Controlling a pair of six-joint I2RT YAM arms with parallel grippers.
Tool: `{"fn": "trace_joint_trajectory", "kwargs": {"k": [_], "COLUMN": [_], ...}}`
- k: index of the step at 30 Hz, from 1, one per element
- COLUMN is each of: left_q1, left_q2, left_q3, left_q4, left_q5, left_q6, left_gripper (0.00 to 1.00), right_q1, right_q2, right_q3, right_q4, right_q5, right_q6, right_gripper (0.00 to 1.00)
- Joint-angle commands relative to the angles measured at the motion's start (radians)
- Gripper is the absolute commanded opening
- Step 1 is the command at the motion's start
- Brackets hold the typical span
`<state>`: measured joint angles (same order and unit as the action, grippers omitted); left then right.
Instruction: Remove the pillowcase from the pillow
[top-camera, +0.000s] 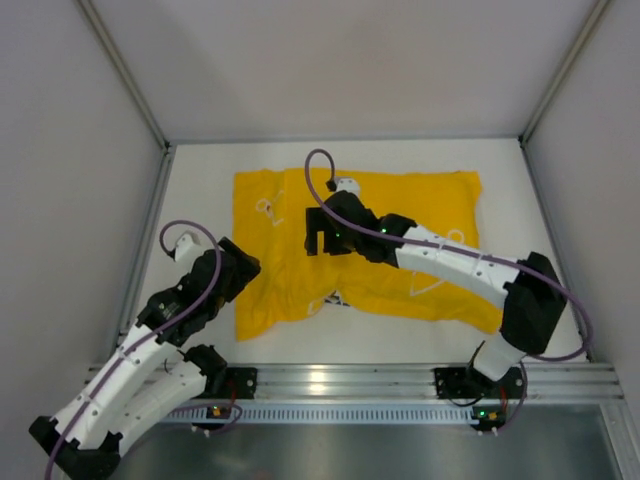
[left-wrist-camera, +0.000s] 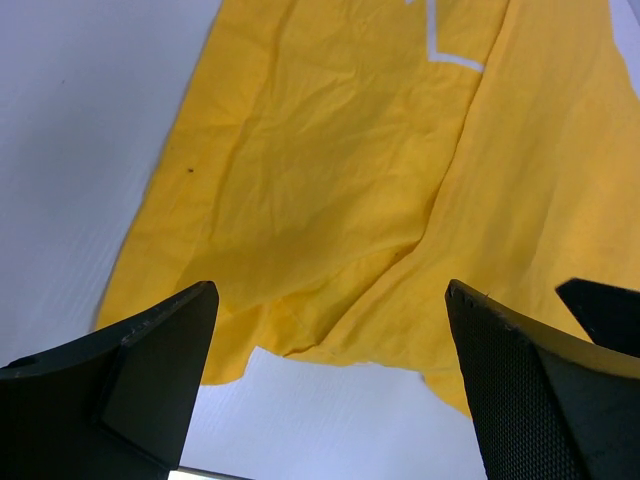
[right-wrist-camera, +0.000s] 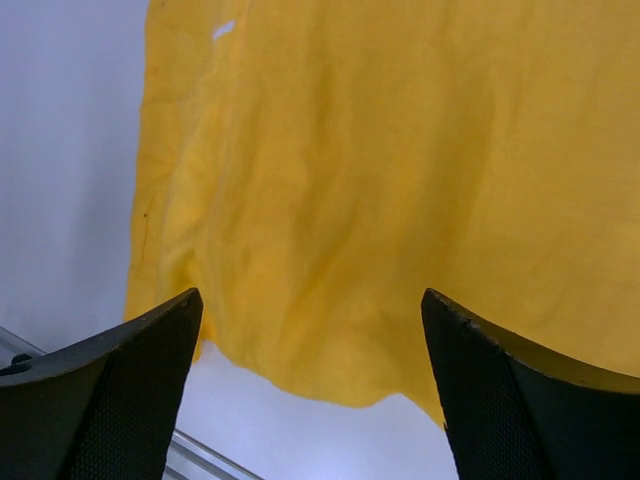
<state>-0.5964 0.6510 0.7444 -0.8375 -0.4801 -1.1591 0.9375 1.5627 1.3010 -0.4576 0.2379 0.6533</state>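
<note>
Left pincer (left-wrist-camera: 330, 385) and right pincer (right-wrist-camera: 310, 390) both released, empty. Pillowcase (top-camera: 425, 205) lies wrinkled just ahead of left, directly under right, on white table (top-camera: 200, 190); grey walls (top-camera: 340, 60) on three sides.

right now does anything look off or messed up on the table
The pillowcase lies rumpled, its near hem wavy and uneven; a tiny dark speck sits near its left edge. No tear or spill shows.
</note>
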Motion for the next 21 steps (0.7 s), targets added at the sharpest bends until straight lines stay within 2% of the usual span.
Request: {"fn": "trace_joint_trajectory", "kwargs": {"k": [1,9,15,21], "left_q1": [-0.002,-0.002,-0.002,-0.002], "left_q2": [-0.017,-0.149,-0.2,-0.232], "left_q3": [-0.011,-0.005,0.006,-0.005], "left_q4": [-0.052,-0.188,-0.198,-0.198], "left_q5": [-0.02,-0.115,-0.111,-0.097], "left_q6": [-0.043,-0.06,-0.05,-0.053], "left_gripper": [0.99,0.99,0.99,0.99], "right_q1": [0.066,0.09,0.133,0.149], "right_q2": [0.112,0.298,0.428,0.519], "right_q3": [0.133,0.291,0.458,0.552], "right_q4": [0.011,-0.067,-0.235,-0.331], "right_q5": [0.038,0.072,0.204,0.285], "right_q6": [0.045,0.098,0.117,0.121], "right_gripper": [0.84,0.78,0.76,0.74]}}
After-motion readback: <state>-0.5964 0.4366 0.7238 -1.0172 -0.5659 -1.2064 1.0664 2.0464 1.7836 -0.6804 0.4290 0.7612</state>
